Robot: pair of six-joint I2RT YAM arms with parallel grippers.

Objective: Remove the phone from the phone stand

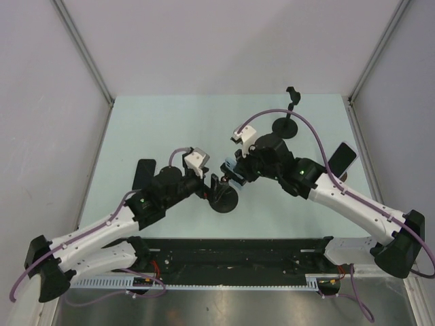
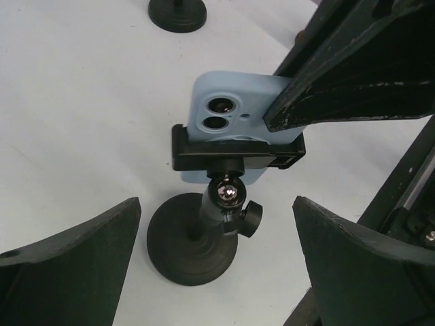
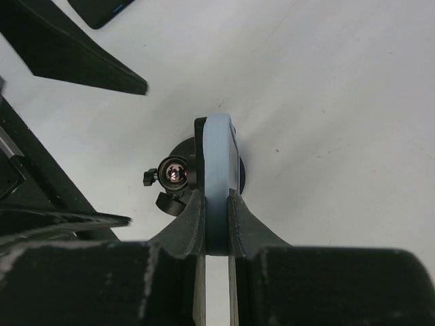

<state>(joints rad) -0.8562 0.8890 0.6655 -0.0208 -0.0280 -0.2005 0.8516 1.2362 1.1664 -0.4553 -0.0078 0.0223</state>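
Two claws, both mine, meet near the middle of the table (image 1: 170, 122). My right claw (image 3: 216, 221) is pinching the phone (image 2: 228, 109), its matte black fingers pressed against both flat faces with the thin rounded edge between them. The phone wears a smooth pale-blue case with soft corners and two round lenses on its back. It sits gripped in the black clamp (image 2: 238, 155) of the phone stand (image 2: 192, 246), which has a short post, a shiny ball joint, a small knob and a round, domed, dull-black base. My left claw (image 2: 216, 204) is spread wide, one wedge-shaped finger on each side of the stand's post, touching nothing.

From the stand, a second stand (image 1: 288, 125) rises at one o'clock. A dark phone (image 1: 342, 159) lies at three o'clock and a black slab (image 1: 144, 173) at nine. The tabletop is smooth, matte and pale mint-white. Plain grey-white walls (image 1: 224, 41) close it in on three sides, joined by slim metal corner posts (image 1: 85, 51).
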